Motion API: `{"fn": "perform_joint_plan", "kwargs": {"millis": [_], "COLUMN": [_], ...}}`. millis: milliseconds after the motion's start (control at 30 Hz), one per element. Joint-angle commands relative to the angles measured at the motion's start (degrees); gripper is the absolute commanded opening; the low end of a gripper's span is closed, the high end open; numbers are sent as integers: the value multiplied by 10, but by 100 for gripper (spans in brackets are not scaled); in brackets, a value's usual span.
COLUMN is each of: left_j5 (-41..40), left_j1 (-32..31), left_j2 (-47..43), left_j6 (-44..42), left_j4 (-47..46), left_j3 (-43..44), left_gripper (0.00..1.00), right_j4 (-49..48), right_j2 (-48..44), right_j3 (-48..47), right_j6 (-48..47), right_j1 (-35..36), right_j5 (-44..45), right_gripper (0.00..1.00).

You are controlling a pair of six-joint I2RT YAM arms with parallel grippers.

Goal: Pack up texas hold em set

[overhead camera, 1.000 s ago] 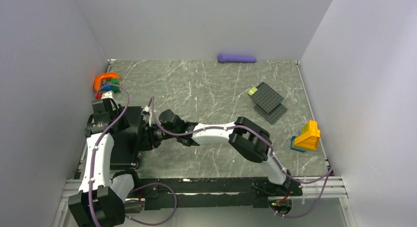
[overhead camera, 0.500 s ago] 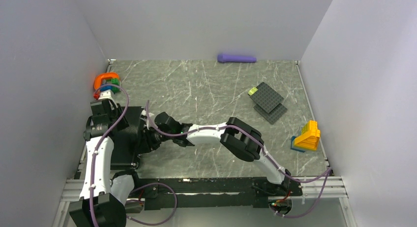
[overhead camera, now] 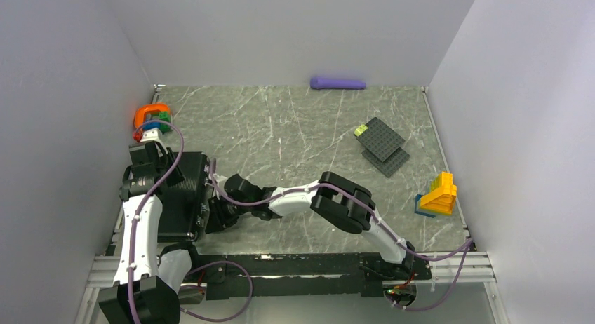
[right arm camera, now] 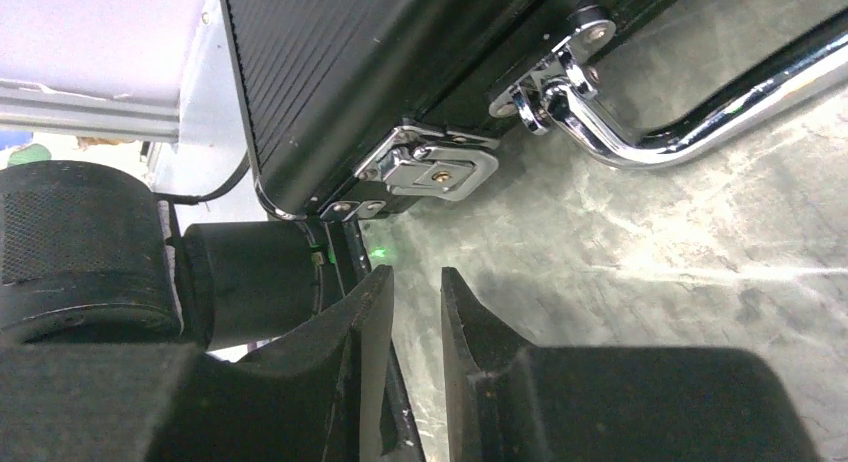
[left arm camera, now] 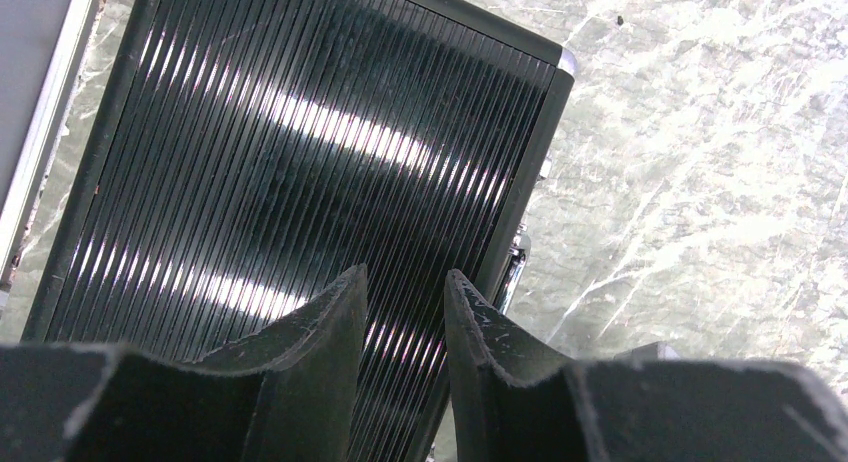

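You were in a robot lab test cell, not a home or shop. Plain grey partition walls [overhead camera: 295, 29] boxed in a marble-patterned counter [overhead camera: 295, 127] on three sides. The left arm [overhead camera: 137, 226] and right arm [overhead camera: 295, 194] were bolted to an aluminium rail [overhead camera: 459, 269] along its near edge, under a fixed overhead camera.

From above, the left arm [overhead camera: 140, 212] covers part of the shut black case [overhead camera: 191, 184], whose inside is hidden. The chrome handle [right arm camera: 720, 124] runs off the right wrist view's edge. The green bit [overhead camera: 360, 130] on the studded plates [overhead camera: 384, 145] is too small to identify.
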State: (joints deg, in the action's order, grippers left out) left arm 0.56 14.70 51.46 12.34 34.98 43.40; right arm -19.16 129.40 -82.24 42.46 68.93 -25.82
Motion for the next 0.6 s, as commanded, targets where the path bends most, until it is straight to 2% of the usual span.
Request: {"fn": "perform_joint_plan", "kwargs": {"millis": [0,233,567], "left_j5": [-3,0,7], "left_j1": [2,2,2], "left_j2": [-11,-14,-16], "left_j6": [3,3,2], "left_j4": [-11,-11,-12], "left_j3": [1,0,0], "left_gripper": [40,40,40], "right_j4": [-21,-16,24], "right_j2": [-11,-34,10], "right_j3": [3,13,-46], "right_j6": [2,-23,-34], "right_j1": [0,1,1], "right_j5": [5,29,44], "right_gripper": [28,29,28]}}
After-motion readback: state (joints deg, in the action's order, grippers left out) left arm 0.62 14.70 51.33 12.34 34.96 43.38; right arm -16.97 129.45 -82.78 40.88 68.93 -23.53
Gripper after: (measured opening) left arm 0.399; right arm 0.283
